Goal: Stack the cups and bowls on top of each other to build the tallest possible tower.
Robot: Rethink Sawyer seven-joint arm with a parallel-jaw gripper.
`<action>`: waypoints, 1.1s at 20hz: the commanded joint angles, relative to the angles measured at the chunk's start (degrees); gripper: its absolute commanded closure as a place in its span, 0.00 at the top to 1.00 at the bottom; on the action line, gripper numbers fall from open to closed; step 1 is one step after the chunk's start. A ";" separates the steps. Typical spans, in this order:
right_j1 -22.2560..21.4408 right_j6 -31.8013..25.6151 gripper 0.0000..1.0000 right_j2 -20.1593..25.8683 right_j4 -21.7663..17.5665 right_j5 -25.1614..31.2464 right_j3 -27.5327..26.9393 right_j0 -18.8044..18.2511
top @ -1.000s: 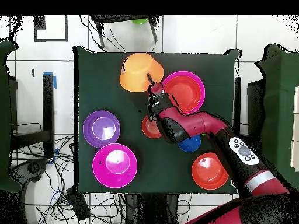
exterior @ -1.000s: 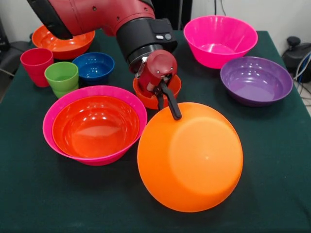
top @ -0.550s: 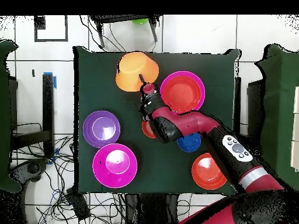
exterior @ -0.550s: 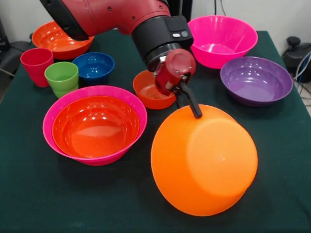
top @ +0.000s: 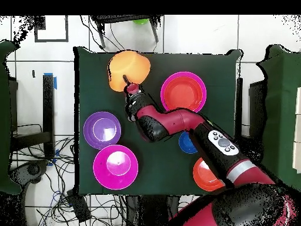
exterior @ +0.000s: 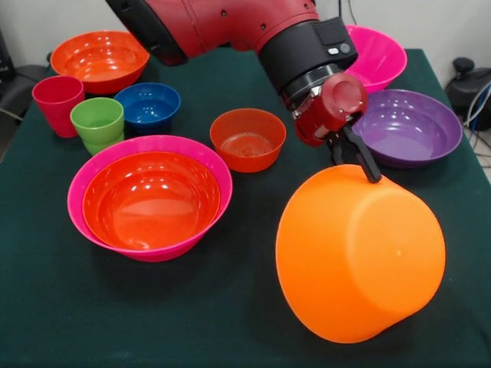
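Orange plastic fills the lower right of the front view, where a large light orange bowl is held tilted, its outside turned to the camera, its rim clamped by the gripper. At lower left a red-orange bowl is nested inside a large magenta bowl; nothing else is seen in either. A small orange-red bowl stands empty at the centre. At upper left a red-pink cup, a lime green cup, a small blue bowl and another red-orange bowl are grouped, all empty. At upper right a purple bowl and a second magenta bowl are partly hidden by the arm.
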 commanded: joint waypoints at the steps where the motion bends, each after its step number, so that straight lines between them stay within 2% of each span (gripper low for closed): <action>1: 8.94 -12.25 1.00 -10.42 2.69 33.44 2.00 2.68; 5: 7.97 -11.13 1.00 -13.27 3.92 32.13 1.65 5.40; 7: 6.74 -10.24 1.00 -15.46 5.49 33.54 1.26 7.59; 12: 4.03 -7.72 1.00 -21.49 10.85 38.60 0.49 13.31; 19: 2.65 -9.70 1.00 -24.56 15.94 46.29 0.30 15.96; 21: 2.59 -10.09 1.00 -25.71 15.66 46.31 -0.31 17.09; 22: 2.42 -10.35 1.00 -27.01 13.68 43.77 -0.89 18.44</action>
